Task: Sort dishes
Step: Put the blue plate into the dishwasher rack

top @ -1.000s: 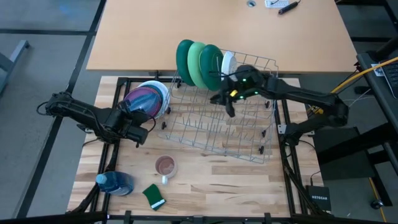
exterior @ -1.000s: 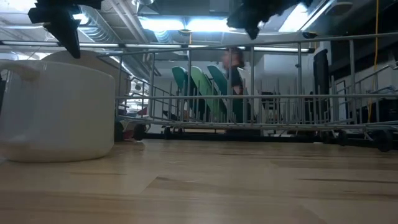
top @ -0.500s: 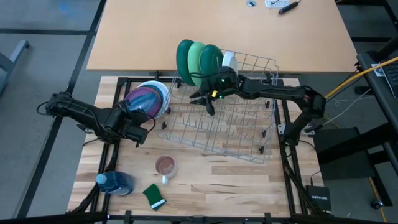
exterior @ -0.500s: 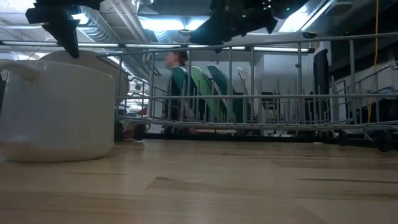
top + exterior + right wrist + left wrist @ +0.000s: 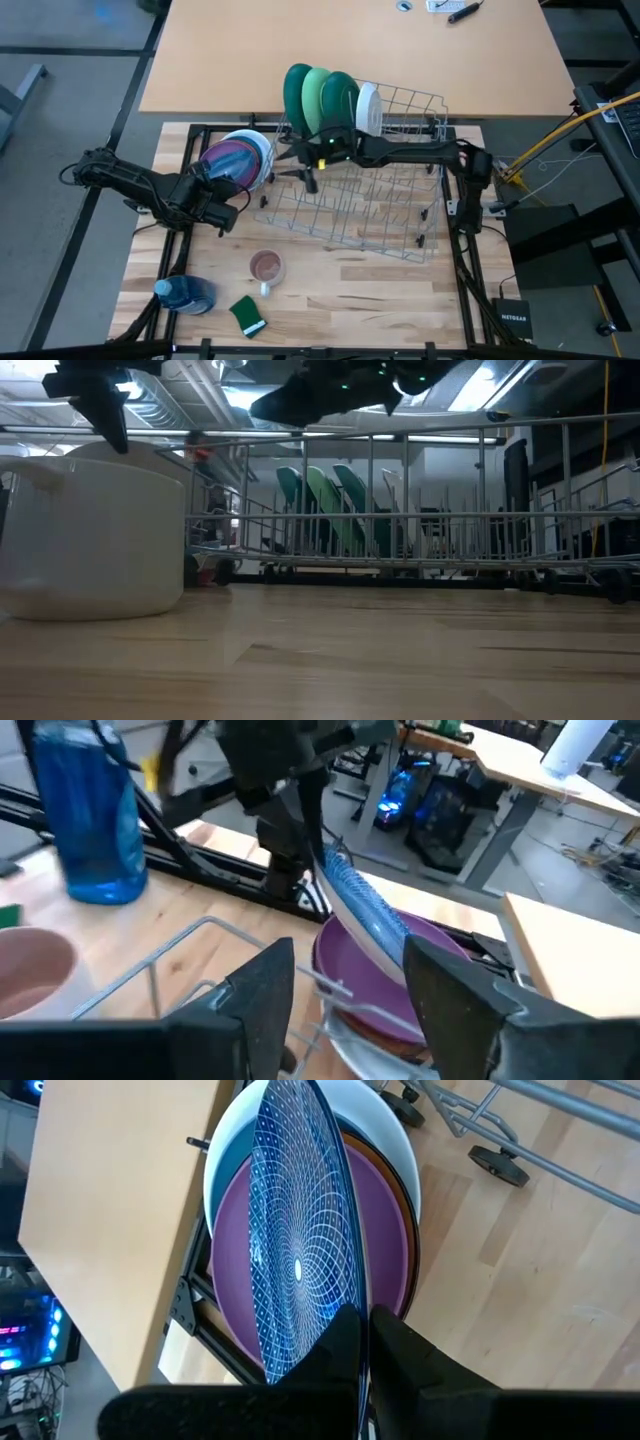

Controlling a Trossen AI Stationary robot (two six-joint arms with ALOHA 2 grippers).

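A stack of plates [image 5: 255,160] lies at the table's left, its top plate purple [image 5: 240,1270]. Above it a blue patterned plate [image 5: 300,1240] stands tilted on edge, with my left gripper [image 5: 222,185] shut on it. My right gripper [image 5: 300,168] reaches level across the wire rack [image 5: 360,200] toward that stack. It is open, and in the right wrist view [image 5: 345,990] the blue plate [image 5: 365,915] lies just ahead of its fingers, untouched. Two dark green plates, a light green one [image 5: 318,98] and a white one [image 5: 368,108] stand on edge in the rack's far slots. My left gripper pinches the blue plate's rim [image 5: 352,1315] between its two fingers, one finger on each face. The fingers slant down from the table's left side. The plate stands steeply tilted over the purple plate; whether its lower edge rests on the stack I cannot tell.
A small mug with brown inside [image 5: 266,266], a blue bottle [image 5: 185,294] and a green sponge [image 5: 247,315] sit near the front left. A second, pale tabletop [image 5: 350,50] lies beyond the rack.
My right gripper has travelled from the middle of the rack toward the table's left, sinking a little and rolling, and now stands close to the raised blue plate. My left gripper and its plate have kept still.
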